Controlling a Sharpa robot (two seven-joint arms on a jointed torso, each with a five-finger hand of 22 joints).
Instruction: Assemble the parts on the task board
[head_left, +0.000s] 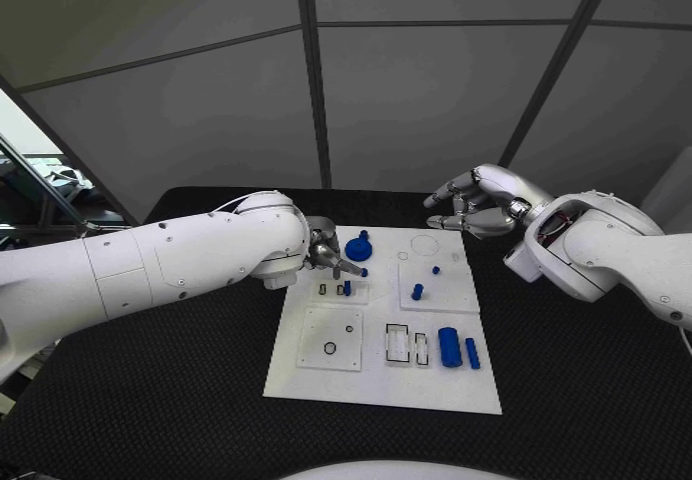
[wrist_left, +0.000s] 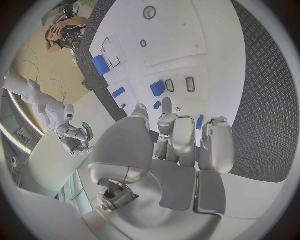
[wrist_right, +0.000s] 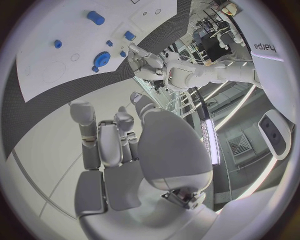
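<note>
A: While the left hand (head_left: 326, 254) hovers at the task board's (head_left: 378, 388) ten o'clock, fingers apart over a small blue part (head_left: 348, 287), what fails?

B: Misalignment; it tips. Right hand (head_left: 476, 205), at one o'clock, holds nothing, fingers loosely curled.

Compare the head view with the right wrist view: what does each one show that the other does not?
Head view: the task board down to its near edge, and the back of the right robot hand. Right wrist view: that hand's empty palm. Both: the blue gear-shaped part, the blue parts on the right-hand plate and the left robot hand.
</note>
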